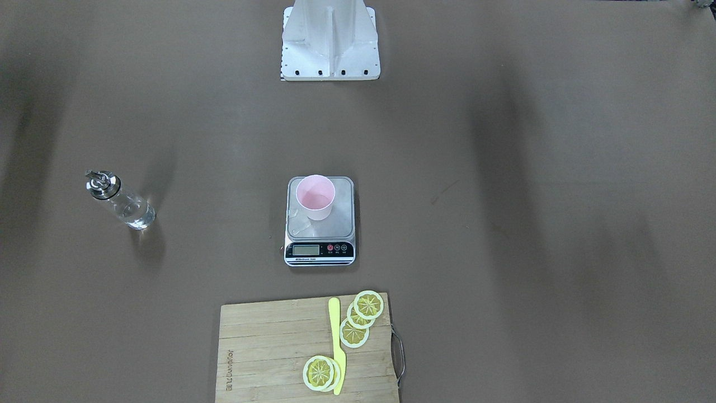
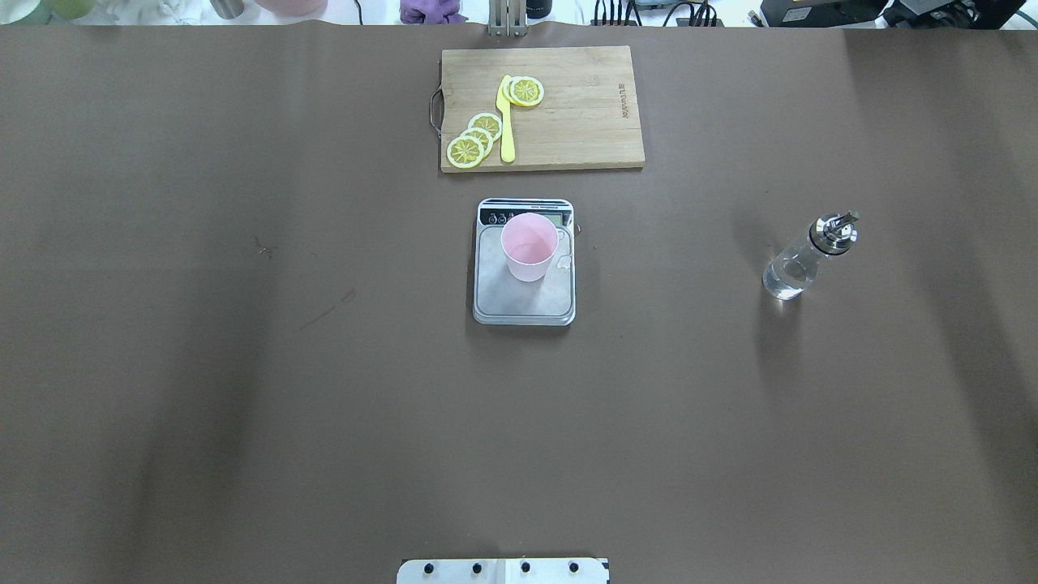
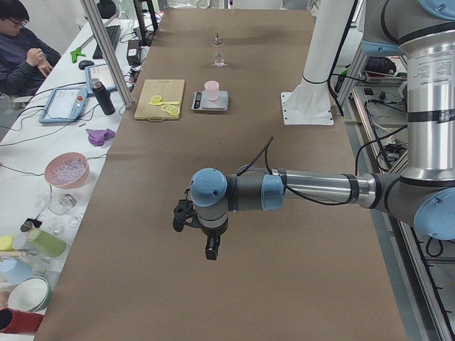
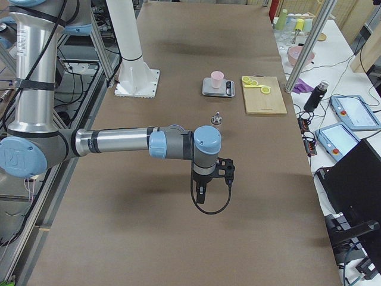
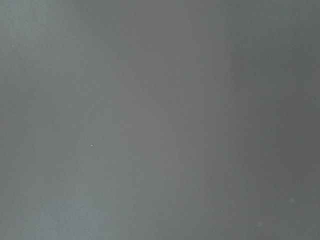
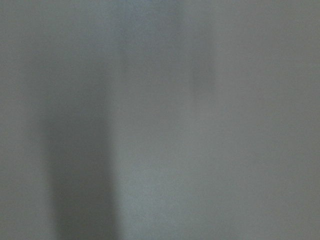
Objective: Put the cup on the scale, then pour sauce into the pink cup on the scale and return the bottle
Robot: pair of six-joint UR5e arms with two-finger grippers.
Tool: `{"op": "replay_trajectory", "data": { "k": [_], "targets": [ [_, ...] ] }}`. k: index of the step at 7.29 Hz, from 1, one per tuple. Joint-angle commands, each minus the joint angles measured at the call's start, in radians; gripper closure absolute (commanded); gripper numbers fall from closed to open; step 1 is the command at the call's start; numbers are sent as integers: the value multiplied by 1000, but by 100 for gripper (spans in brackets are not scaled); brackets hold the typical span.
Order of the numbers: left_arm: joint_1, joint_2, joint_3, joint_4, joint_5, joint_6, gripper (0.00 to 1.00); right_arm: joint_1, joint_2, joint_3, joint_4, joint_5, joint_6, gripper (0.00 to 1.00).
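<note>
- Both arms hang over the bare table (image 2: 243, 365), well apart from the task's things. Neither shows in the overhead or front-facing views.
- The left gripper (image 3: 212, 250) points down, near the table's left end. We see it only from the side view, so we cannot tell how its jaws stand.
- The right gripper (image 4: 200, 195) also points down, near the right end. It too shows only in a side view, so its jaw state cannot be told.
- Both wrist cameras give only blurred grey surface, with no fingers and no objects in them.
- The cup (image 1: 316, 197) stands upright on the scale (image 1: 341, 224), on the steel plate, toward the plate's far half in the overhead view.
- We cannot make out for certain whether the cup holds liquid.
- From overhead, the cup's rim covers part of the scale's display; from the front the digits are too small to read.
- There is a pale glint on the plate just beside the cup. We cannot tell whether it is liquid or reflection.
- The bottle (image 1: 120, 200) stands upright on the robot's right, well apart from the scale, with clear sauce (image 1: 137, 212) in its lower part.
- A cutting board (image 1: 268, 347) lies beyond the scale, its edge cut off in the front-facing view. On it lie lemon slices (image 1: 369, 305) and a yellow knife (image 1: 335, 341).
</note>
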Motion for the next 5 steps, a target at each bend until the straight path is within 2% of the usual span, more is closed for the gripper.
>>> {"op": "replay_trajectory", "data": {
  "k": [1,5],
  "targets": [
    [0,-11,3,1,0,-5,2,0,0,-1,-1,0,0,0],
    [1,-12,26,-2,0,1,2,0,0,1,2,-2,0,0]
  ]
}}
